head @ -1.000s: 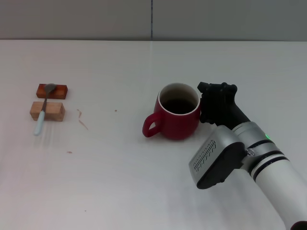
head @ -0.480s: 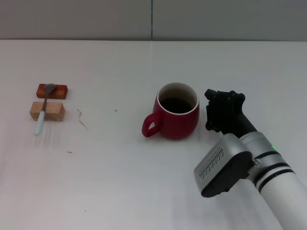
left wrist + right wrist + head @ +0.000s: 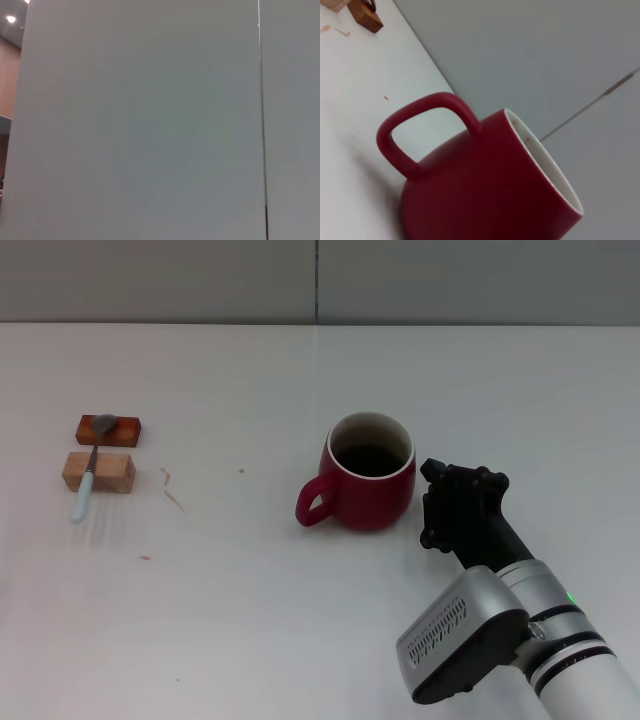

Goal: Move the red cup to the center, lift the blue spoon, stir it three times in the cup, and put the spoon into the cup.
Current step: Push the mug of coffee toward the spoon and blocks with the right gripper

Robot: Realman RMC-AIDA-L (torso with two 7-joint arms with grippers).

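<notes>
The red cup [image 3: 368, 490] stands upright near the middle of the white table, its handle pointing toward my left; the right wrist view shows the cup [image 3: 490, 190] close up. My right gripper [image 3: 452, 508] hovers just right of the cup, a small gap away from its wall, shut and holding nothing. At the far left lies the blue spoon [image 3: 88, 476], its bowl on one wooden block and its pale handle across the other. My left gripper is out of view; its wrist camera shows only a grey wall.
Two wooden blocks carry the spoon: a dark one [image 3: 110, 429] farther back and a light one [image 3: 99, 471] nearer. The dark block's corner [image 3: 365, 14] appears in the right wrist view. Small brown marks [image 3: 172, 490] dot the table between blocks and cup.
My right gripper left the cup's right side and drew back toward me. The cup stayed where it was set.
</notes>
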